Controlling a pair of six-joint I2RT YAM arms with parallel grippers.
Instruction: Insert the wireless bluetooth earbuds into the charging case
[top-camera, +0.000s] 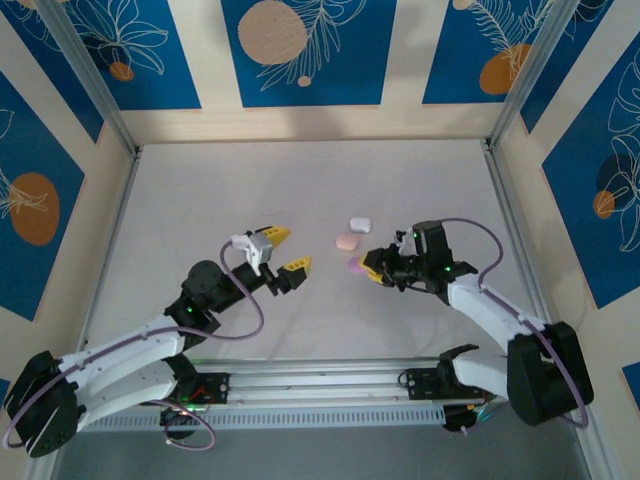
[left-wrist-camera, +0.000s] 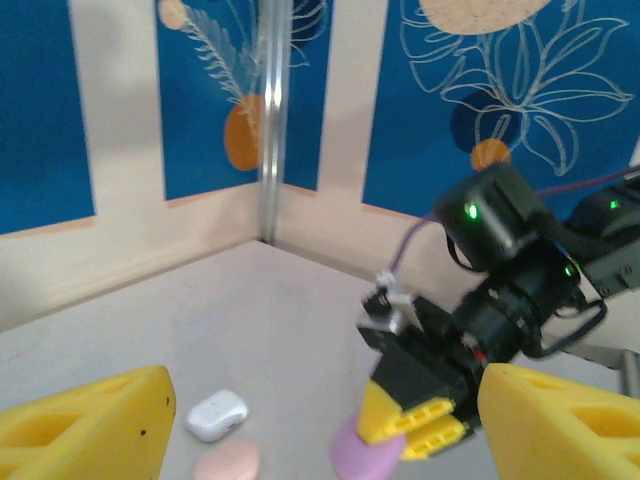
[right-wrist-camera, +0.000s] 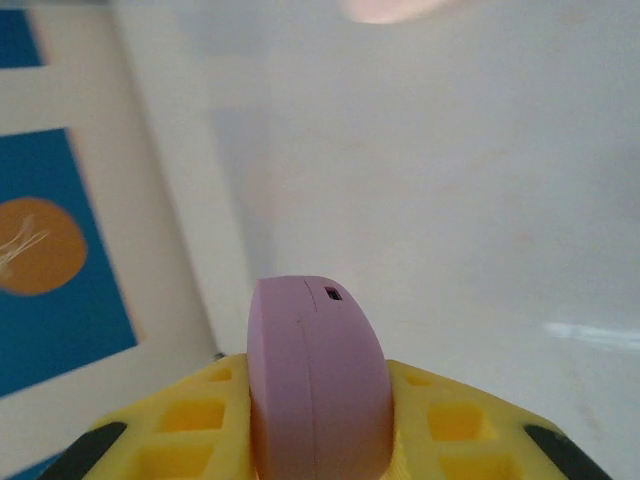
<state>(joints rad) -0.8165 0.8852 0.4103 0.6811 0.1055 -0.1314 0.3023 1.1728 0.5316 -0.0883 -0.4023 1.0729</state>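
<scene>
Clamping a purple charging case (right-wrist-camera: 315, 380) between the yellow fingers of the right pincer (top-camera: 368, 266), edge-on to the right wrist camera, with the lid seam and a small dark slot turned upward (lid looking shut along that seam). Holding that case low over the pale grey bench (top-camera: 200, 200), a little right of centre; impossible to tell whether resting on the surface or just clear of it.

Spreading the left pincer (top-camera: 287, 250) wide, its two yellow fingers well apart with nothing between them, and aiming it from left of centre across toward the right pincer.

Leaving a pale pink case (top-camera: 346, 242) lying on the bench just beyond the purple one, and a white case (top-camera: 360, 223) a little farther back and slightly to the right, the two near each other with a small gap between.

Looking out from the left wrist: framing the white case behind the pink one, with the purple case close beside them, pinched under the right pincer's tips.

Enclosing the bench on three sides with cream walls carrying blue flowered panels (top-camera: 300, 50).
</scene>
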